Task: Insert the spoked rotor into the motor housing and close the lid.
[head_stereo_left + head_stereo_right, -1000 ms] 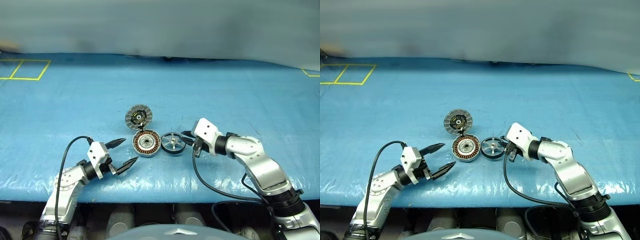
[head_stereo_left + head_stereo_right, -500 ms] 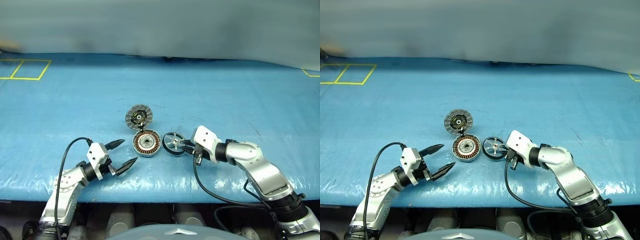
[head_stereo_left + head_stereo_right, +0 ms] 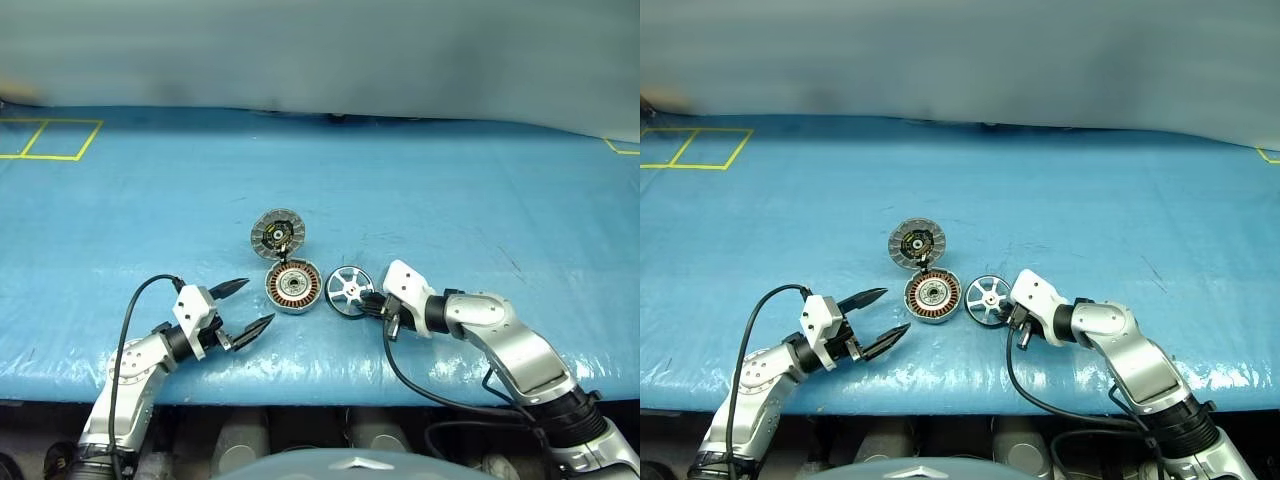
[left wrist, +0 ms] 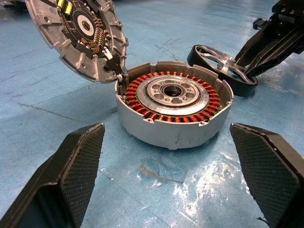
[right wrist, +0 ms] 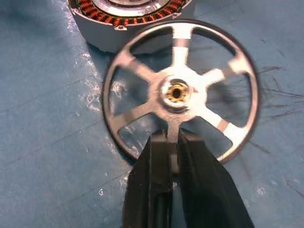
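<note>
The spoked rotor [image 3: 345,290] is tipped up on its rim on the blue sheet, just right of the motor housing [image 3: 292,287]. My right gripper [image 3: 372,300] is shut on it; the right wrist view shows both fingers [image 5: 154,156] pinching one silver spoke at the dark rim. The housing's copper windings [image 4: 173,107] are uncovered. Its lid [image 3: 277,233] stands open on its hinge at the far side, ribbed inner face showing. My left gripper [image 3: 258,302] hangs open just left of the housing, holding nothing.
A blue plastic sheet [image 3: 450,200] covers the table. The table's front edge [image 3: 320,385] runs close below both hands. Yellow tape squares [image 3: 50,138] mark the far left corner. A black cable [image 3: 130,310] loops from the left wrist.
My right gripper came down toward the table's front edge and closed on the rotor's spoke. The rotor went from lying flat to tipped up. The left arm kept still.
</note>
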